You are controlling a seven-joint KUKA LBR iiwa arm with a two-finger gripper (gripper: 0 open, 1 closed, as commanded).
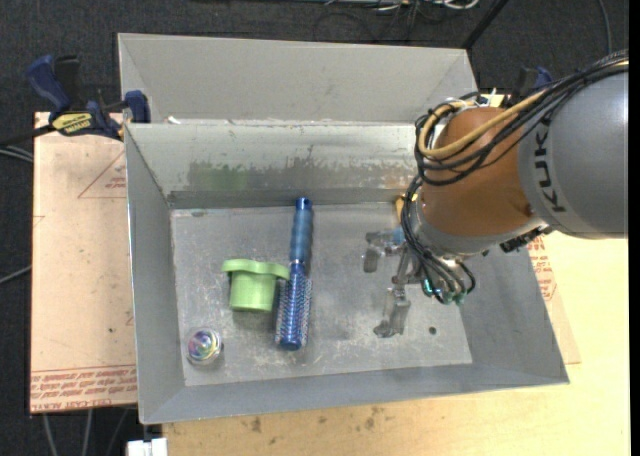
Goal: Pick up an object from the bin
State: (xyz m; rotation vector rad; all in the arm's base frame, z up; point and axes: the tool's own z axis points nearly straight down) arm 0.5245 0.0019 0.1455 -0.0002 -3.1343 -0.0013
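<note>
Blue hairbrush (295, 284) lies flat on the bin (340, 344) floor near the claw (385, 286), on the side away from the arm, with a green cup (250, 287) touching its far edge and a small shiny ball (204, 346) beyond. The claw hangs spread over bare floor, pinching nothing, likely ready for a pick

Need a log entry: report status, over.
Claw open, empty, over bin floor right of blue hairbrush. Green cup beyond it. Nothing in the way.
</note>
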